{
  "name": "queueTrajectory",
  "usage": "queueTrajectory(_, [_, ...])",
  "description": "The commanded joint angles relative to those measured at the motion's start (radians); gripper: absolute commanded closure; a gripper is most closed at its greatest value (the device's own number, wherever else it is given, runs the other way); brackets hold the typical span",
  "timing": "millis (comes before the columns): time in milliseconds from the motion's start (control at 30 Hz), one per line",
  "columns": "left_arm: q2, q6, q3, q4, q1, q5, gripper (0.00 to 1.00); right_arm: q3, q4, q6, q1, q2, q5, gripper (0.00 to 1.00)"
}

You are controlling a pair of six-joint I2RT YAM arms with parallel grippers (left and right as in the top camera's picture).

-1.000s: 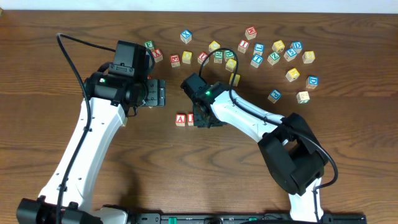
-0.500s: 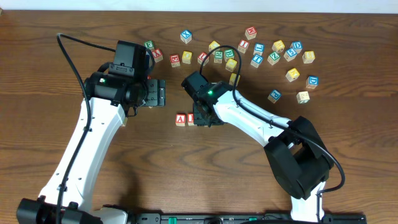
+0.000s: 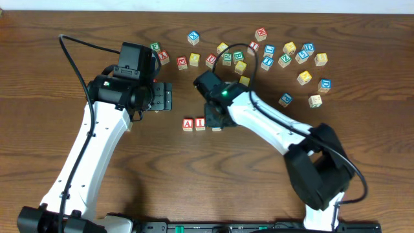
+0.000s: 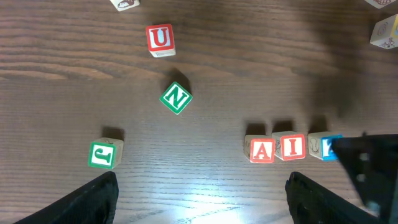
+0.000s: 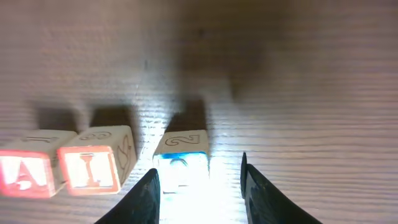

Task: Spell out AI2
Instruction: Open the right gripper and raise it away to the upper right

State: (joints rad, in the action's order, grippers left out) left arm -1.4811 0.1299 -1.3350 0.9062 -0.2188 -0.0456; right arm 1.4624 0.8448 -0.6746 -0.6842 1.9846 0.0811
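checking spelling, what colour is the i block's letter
Red on the I block, best in left wrist view.

Three lettered blocks [image 3: 200,123] stand in the row starting at the A block [image 3: 187,123]. Beyond the A block lie roughly two dozen loose blocks [image 3: 304,77] (tightly clustered, so inexact). Two arms [image 3: 90,149] flank the A block.

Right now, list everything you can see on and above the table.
A block: one, red letter, left end of the row at mid-table.
I block: one, red letter, right beside the A block.
2 block: one, blue, next in the row.
Loose blocks: about two dozen, red, blue, green, yellow, scattered across the far side.
Table: one, dark brown wood.
Left fingers: two, black, open and empty, left of the row.
Right fingers: two, black, open, just above the 2 block.
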Motion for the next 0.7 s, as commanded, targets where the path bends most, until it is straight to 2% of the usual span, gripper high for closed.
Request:
queueTrajectory(0, [-0.008, -0.006, -0.017, 0.002, 0.001, 0.013, 0.15, -0.003, 0.004, 0.021, 0.027, -0.101, 0.025, 0.63])
queueTrajectory(367, [-0.008, -0.006, -0.017, 0.002, 0.001, 0.013, 0.15, -0.003, 0.036, 0.071, 0.069, -0.377, 0.123, 0.61])
queueTrajectory(500, [-0.008, -0.006, -0.017, 0.002, 0.001, 0.013, 0.15, -0.003, 0.109, 0.111, 0.08, -0.452, 0.235, 0.58])
queueTrajectory(667, [-0.008, -0.006, -0.017, -0.003, 0.001, 0.013, 0.15, -0.003, 0.244, 0.219, 0.108, -0.504, 0.377, 0.61])
